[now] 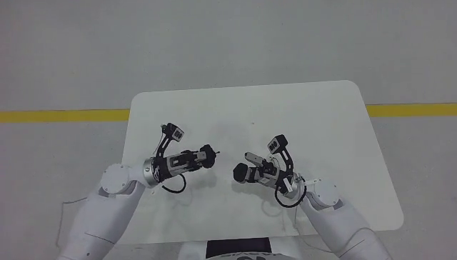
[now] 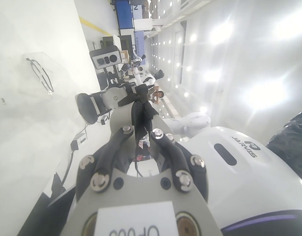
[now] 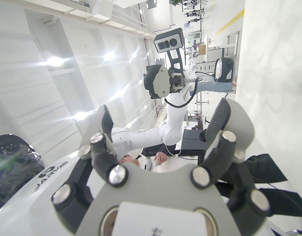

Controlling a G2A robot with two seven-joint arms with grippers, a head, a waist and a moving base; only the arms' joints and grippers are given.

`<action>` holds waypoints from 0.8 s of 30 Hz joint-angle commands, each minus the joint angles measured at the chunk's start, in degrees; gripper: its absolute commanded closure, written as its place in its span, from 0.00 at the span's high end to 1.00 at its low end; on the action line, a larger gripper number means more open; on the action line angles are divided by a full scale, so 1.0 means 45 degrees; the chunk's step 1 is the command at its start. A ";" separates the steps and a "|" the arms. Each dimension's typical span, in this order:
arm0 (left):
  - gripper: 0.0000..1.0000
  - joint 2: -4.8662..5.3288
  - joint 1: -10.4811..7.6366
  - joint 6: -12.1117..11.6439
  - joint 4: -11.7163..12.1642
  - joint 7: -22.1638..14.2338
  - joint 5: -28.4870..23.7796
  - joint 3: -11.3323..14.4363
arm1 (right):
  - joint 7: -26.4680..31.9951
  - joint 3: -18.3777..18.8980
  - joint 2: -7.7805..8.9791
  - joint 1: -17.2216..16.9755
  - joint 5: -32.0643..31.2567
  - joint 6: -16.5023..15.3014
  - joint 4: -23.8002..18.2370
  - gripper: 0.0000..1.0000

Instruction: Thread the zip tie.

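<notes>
Where it shows in the left wrist view, the zip tie [image 2: 136,149] is a thin black strip running lengthwise between the fingers of the left gripper [image 2: 141,110]. That gripper is closed on it, pads pressed together. In the top view the same gripper lies at lower centre of the frame, over the white bench [image 1: 285,110], with a short dark tip projecting from it toward the right. Whether the tie touches the bench cannot be told. The right gripper [image 1: 243,165] sits just to the right, facing the left one and apart from it. Its fingers [image 3: 218,120] stand spread wide in the right wrist view, with nothing held between them.
</notes>
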 commanded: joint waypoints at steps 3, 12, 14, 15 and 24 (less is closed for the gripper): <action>0.00 0.0001 -0.0073 0.0000 -0.0075 0.0199 0.0214 -0.0060 | 0.0000 0.0000 0.0000 0.0000 0.0000 0.0000 0.0000 1.00; 0.00 -0.0646 0.0118 0.0000 -0.1457 0.1636 0.0647 -0.1372 | 0.0000 0.0000 0.0000 0.0000 0.0000 0.0000 0.0000 1.00; 0.00 -0.0835 0.0183 0.0000 -0.1586 0.1546 0.0778 -0.1644 | 0.0000 0.0000 0.0000 0.0000 0.0000 0.0000 0.0000 1.00; 0.00 -0.0971 0.0197 0.0000 -0.1665 0.1416 0.0840 -0.1788 | 0.0000 0.0000 0.0000 0.0000 0.0000 0.0000 0.0000 1.00; 0.00 -0.1479 0.0209 0.0000 -0.1512 0.1046 0.0811 -0.2303 | 0.0000 0.0000 0.0000 0.0000 0.0000 0.0000 0.0000 1.00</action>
